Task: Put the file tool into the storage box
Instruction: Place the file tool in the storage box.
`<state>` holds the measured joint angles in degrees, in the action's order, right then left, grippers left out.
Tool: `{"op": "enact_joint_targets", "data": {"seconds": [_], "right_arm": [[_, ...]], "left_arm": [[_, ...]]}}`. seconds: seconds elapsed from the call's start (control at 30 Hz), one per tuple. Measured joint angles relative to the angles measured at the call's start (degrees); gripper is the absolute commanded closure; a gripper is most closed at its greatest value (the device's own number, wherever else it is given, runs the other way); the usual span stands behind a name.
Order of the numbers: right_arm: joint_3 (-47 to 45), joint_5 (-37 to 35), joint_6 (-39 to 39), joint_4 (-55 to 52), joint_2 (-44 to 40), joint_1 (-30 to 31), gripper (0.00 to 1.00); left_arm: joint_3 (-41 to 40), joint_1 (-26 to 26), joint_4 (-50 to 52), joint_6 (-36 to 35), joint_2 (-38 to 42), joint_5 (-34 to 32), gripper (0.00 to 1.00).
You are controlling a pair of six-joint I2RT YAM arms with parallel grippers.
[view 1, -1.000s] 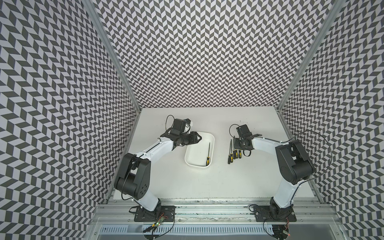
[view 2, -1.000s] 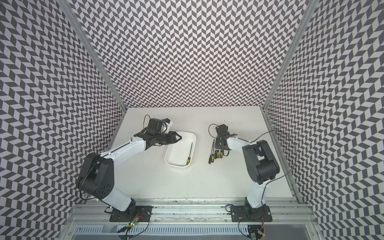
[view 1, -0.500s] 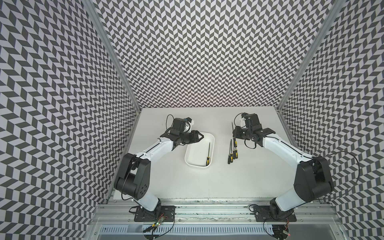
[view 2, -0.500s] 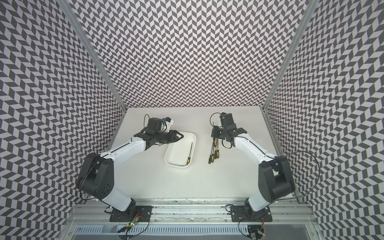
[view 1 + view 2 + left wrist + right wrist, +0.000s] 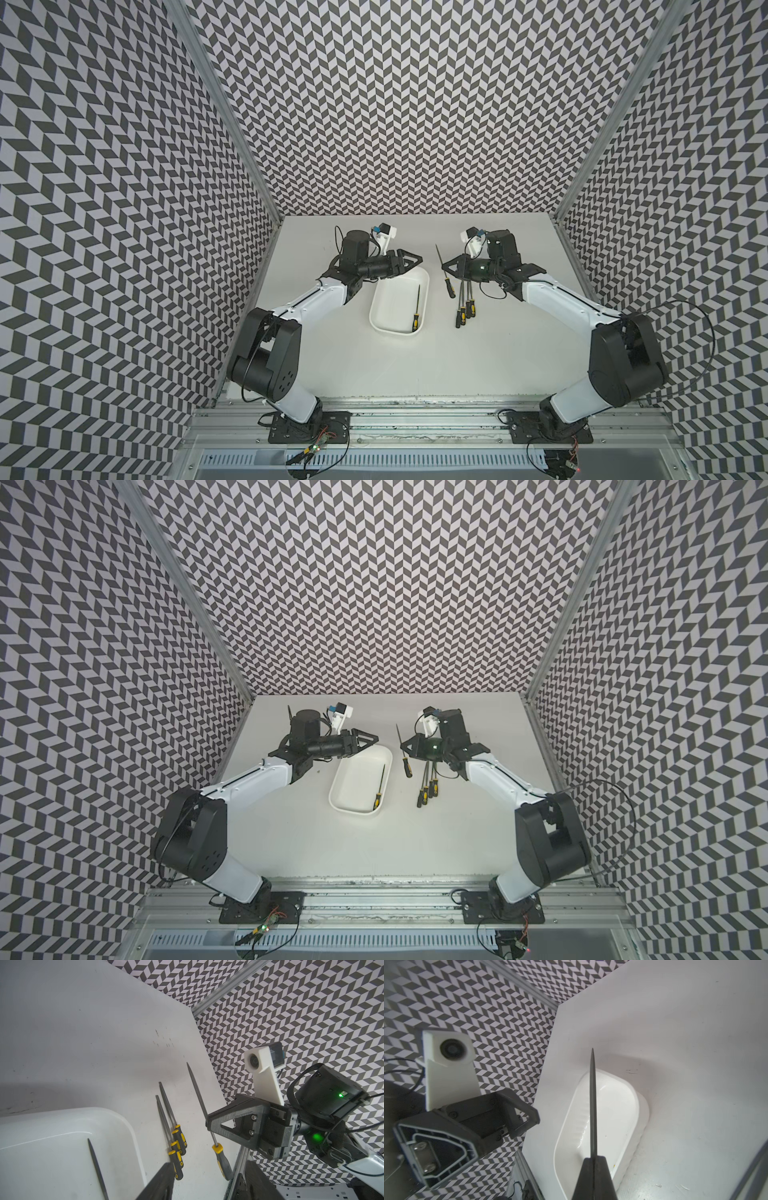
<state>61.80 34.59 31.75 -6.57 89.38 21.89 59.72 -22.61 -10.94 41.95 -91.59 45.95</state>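
**A:** What is seen to have shifted since a second ago?

**B:** The right arm, folded then, is now stretched out. The file tool (image 5: 449, 287), which lay in the row, is lifted clear of the table (image 5: 374, 374).

**A:** How is the tool gripped?

**B:** The right gripper (image 5: 445, 268) is clamped tight on the slim metal shaft just above the handle. The dark, tapering blade is pointed toward the back wall. The black-and-yellow handle is left free on the near side.

**A:** Where is it held?

**B:** It is kept in the air between the storage box (image 5: 394, 331) and the row of files (image 5: 463, 305). It is near the box's far corner but apart from it.

**A:** How is the box made?

**B:** It is a white, glossy, shallow plastic tray with rounded corners and a raised rim, set on the matte white table. A second file (image 5: 417, 309) is laid inside along the wall nearer the right arm, with its handle toward the near end.

**A:** And the row?

**B:** The same thin dark shafts and black-and-yellow grips are laid side by side, with the handles bunched together. Their number cannot be told for certain.

**A:** And the other arm?

**B:** The left gripper (image 5: 417, 262) is held over the box's far end. Its black, triangular fingers are parted and nothing is held. Everything is enclosed by walls (image 5: 395, 104) printed with black-and-white chevrons.
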Motion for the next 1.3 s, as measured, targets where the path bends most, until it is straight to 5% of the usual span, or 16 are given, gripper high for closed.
{"op": "enact_joint_targets", "data": {"seconds": [0.57,0.8,1.07,1.2,1.3], "right_arm": [[2.89,4.07,3.72,4.33,2.10,5.84,1.00],[2.86,4.72,3.72,4.28,2.10,6.51,1.00],[2.86,4.35,3.45,4.04,1.40,6.56,1.00],[2.89,3.80,3.21,2.78,1.36,6.58,0.66],[3.23,2.51,2.67,1.46,1.27,6.60,0.61]], "left_arm": [[2.34,-2.14,-0.74,-0.22,-3.04,-0.46,0.42],[2.43,-2.21,-1.05,-0.59,-3.04,-1.62,0.73],[2.51,-2.64,-1.29,-1.18,-3.04,-3.04,0.89],[2.73,-2.91,-0.87,-2.36,-3.04,-3.76,0.91],[2.89,-2.89,1.22,-4.50,-3.02,-4.87,0.91]]}}
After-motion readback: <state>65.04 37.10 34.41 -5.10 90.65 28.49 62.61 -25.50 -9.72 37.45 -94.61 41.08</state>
